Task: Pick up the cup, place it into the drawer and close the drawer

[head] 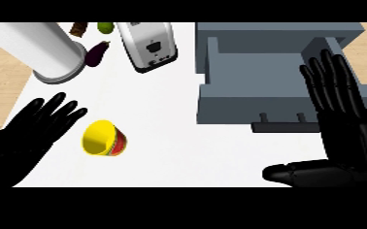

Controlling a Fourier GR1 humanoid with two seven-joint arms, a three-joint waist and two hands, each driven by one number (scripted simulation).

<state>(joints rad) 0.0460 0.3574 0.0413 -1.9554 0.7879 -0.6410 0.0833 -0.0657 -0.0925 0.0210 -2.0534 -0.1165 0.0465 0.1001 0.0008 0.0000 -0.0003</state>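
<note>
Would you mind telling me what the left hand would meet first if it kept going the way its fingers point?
Probably the white cylinder: the left hand points up-right, passing left of the cup. Heights are unclear.

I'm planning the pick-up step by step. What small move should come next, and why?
Probably slide the left hand right and curl it round the cup. The cup stands upright just beside that open hand, not yet held, and the drawer already stands open.
</note>
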